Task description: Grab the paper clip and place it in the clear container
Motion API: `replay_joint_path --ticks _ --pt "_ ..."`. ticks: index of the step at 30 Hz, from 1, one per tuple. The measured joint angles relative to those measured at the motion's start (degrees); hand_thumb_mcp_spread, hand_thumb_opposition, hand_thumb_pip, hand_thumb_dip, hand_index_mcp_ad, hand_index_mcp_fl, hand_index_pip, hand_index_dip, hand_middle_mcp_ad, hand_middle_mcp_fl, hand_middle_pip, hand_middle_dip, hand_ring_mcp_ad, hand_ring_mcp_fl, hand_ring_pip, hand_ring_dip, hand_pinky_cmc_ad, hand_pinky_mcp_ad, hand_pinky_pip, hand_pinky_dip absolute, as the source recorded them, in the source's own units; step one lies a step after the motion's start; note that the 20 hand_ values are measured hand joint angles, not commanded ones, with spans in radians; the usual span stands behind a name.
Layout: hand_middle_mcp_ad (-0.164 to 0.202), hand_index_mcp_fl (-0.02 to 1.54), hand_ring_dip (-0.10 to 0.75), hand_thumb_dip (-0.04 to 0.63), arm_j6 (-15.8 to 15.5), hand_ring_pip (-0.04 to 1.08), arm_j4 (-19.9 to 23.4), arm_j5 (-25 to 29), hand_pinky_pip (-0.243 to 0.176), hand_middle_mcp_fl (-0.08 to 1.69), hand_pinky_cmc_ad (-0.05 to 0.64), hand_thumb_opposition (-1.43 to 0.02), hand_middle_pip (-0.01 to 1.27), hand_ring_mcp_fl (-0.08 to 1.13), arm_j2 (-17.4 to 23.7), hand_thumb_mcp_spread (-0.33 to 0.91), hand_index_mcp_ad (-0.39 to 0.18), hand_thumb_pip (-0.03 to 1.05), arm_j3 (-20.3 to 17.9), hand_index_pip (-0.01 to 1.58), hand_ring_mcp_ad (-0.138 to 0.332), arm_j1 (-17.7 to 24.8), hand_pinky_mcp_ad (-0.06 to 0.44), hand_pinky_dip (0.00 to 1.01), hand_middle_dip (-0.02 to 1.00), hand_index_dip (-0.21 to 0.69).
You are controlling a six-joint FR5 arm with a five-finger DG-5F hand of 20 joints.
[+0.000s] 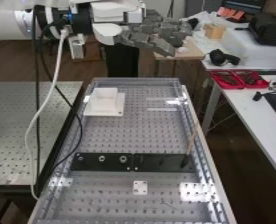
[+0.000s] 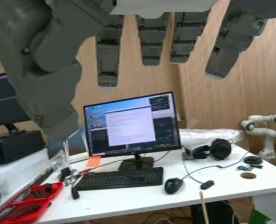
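Overhead, straight grey fingers [image 1: 143,41], perforated bench [image 1: 148,135]

Readable text: none, in either the high view or the wrist view
Monitor [image 2: 131,126]: any writing on its lit screen is too small to read
Keyboard [image 2: 121,179]: key markings, if that is what the faint specks are, cannot be made out
Orange paper [image 2: 93,161]: no legible lettering or numbers
Black strip [image 1: 87,161]: nothing on it can be read as a label or number
Small white plate [image 1: 140,187]: dark spots, none legible as a sign
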Motion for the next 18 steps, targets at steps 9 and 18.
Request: replay_joint_path --ticks 9,18 --pt "0.075 0.05 0.094 0.236 0.0 0.09 0.0 -1.1 -0.093 0.01 0.346 -0.76 0.13 0.01 -0.4 0.27 -0.171 0.65 0.3 0.58 0.103 -0.3 0.262 0.47 0.17 0.059" --pt "0.075 0.05 0.094 0.23 0.0 0.09 0.0 -2.0 -0.093 0.01 0.346 -0.76 0.13 0.01 -0.8 0.27 -0.171 0.65 0.6 0.53 0.103 -0.4 0.262 0.47 0.17 0.061"
